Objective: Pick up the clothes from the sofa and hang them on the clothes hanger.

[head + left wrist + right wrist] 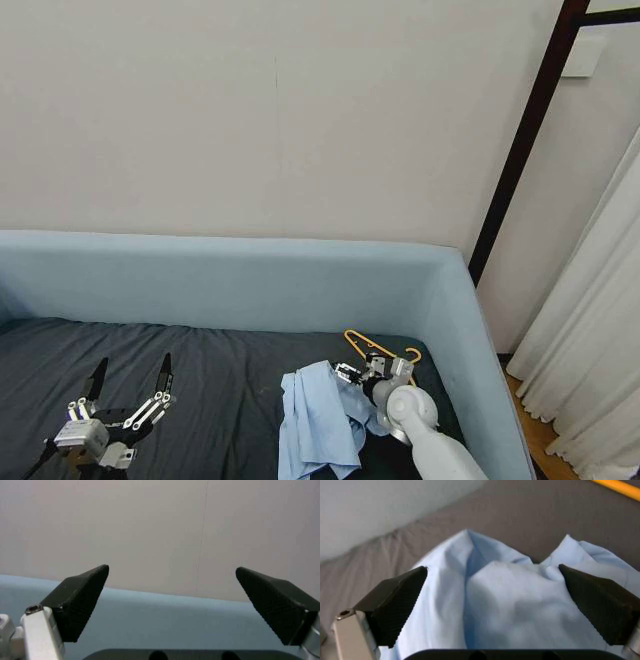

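"What would make this grab go well?"

"My guess: bring the right gripper [352, 375] straight down on the raised fold of the blue shirt [505, 592]; take a thick bunch rather than a loose edge; close firmly before lifting; keep the fingers off the hanger [385, 350] close by."

"And the tools, starting from the left?"

"The left gripper [135, 362] is spread wide and holds nothing; it hangs over the dark seat [210, 365] of the sofa [220, 285], with the shirt well off to its right. The right gripper is also spread wide and released, nothing clamped; the crumpled shirt bulges up between its 2 fingers [395, 603] and lies just under them; whether the pads touch cloth, I can't tell. The orange hanger lies on the seat just beside that gripper, on its far side toward the backrest."
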Robot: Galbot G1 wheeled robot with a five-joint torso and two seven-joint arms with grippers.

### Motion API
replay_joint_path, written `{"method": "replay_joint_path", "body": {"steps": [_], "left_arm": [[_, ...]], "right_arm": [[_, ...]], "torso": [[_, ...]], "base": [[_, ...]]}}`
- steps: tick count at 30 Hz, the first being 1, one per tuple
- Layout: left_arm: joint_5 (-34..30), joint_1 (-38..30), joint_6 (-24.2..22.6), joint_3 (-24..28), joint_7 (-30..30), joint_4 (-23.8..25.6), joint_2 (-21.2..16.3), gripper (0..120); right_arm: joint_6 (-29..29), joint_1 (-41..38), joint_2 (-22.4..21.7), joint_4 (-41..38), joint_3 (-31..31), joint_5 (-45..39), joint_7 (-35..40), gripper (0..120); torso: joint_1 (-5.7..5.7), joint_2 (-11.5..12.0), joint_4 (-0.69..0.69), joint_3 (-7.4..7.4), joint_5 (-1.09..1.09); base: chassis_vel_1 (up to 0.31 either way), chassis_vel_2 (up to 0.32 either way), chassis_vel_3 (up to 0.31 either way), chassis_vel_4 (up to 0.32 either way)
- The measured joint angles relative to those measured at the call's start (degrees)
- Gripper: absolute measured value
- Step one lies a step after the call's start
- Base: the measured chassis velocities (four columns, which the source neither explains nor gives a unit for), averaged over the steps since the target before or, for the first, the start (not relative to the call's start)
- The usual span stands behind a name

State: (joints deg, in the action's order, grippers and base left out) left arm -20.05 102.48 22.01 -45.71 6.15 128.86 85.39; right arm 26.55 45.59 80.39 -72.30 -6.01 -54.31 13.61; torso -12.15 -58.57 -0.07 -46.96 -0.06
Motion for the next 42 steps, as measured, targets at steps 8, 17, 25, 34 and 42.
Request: {"method": "replay_joint_path", "body": {"steps": [8,17,25,34,42], "left_arm": [[0.03,-0.22,0.24,-0.1,-0.77,-0.75,-0.53,100],[0.18,-0.59,0.34,0.31,-1.94,-1.22,-1.07,100],[0.09,-0.86,0.29,0.6,-2.87,-1.03,-1.05,100],[-0.91,-1.43,-0.72,1.1,-4.69,-0.94,-1.08,100],[-1.25,-2.2,-1.19,1.46,-5.04,-1.09,-1.23,100]], "right_arm": [[-0.88,0.48,-0.31,2.09,1.73,10.09,-0.71,76],[-1.91,2.61,-0.92,0.83,1.49,10.63,-3.51,43],[-3.99,3.7,-1.62,0.16,1.38,11.66,-5.15,16],[-7.33,5.57,-3.21,-2.25,0.55,10.87,-7.4,0],[-17.49,7.71,-6.2,-8.5,-0.41,4.37,-12.17,0]], "torso": [[0.0,0.0,-0.01,0.0,0.0],[0.0,0.0,-0.01,0.0,0.01],[0.0,0.0,-0.01,0.0,0.01],[0.01,0.0,-0.01,0.0,0.01],[0.0,0.0,-0.01,0.0,0.03]], "base": [[0.0,0.0,0.0,0.0],[0.0,0.0,0.0,0.0],[0.0,0.0,0.0,0.0],[0.0,0.0,0.0,0.0],[0.0,0.0,0.0,0.0]]}}
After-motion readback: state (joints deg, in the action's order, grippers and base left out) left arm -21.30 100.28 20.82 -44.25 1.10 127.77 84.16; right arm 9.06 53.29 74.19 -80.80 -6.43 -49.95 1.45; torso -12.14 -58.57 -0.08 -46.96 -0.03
